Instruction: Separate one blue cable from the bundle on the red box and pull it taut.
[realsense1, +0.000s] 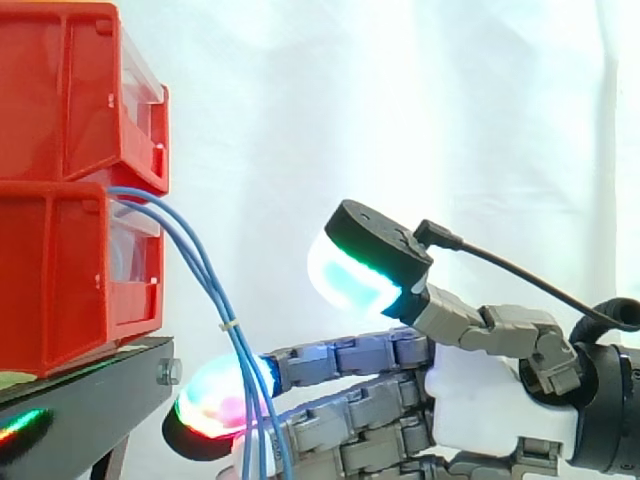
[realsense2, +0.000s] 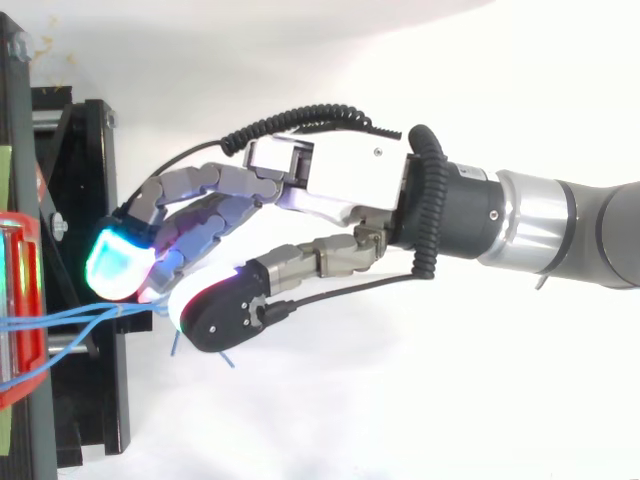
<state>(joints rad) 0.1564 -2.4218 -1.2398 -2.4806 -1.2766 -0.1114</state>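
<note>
Standing nearest at the lower left of the side view is the black stand (realsense1: 90, 400), with a white curtain (realsense1: 400, 100) closing off the space behind everything. Two red bins sit stacked on the stand, the lower bin (realsense1: 50, 280) under the upper bin (realsense1: 60, 90). Each has a clear front panel, and what lies behind the panels cannot be made out.

The blue cables (realsense1: 243, 370) come out at the seam between the two bins, arch outward and hang down past the stand's edge. A small white tie (realsense1: 229, 325) binds them partway down. From above they run from the red bin edge (realsense2: 20, 350) toward the fingertips.

The hand (realsense1: 490, 400) reaches in from the right with its fingers stretched nearly straight toward the stand, curled round nothing. The cables cross in front of the upper finger just behind its green-and-magenta pad (realsense1: 215, 405); whether they touch it cannot be told. The thumb, its pad (realsense1: 350, 272) glowing cyan, is raised well above the cables and apart from them.
</note>
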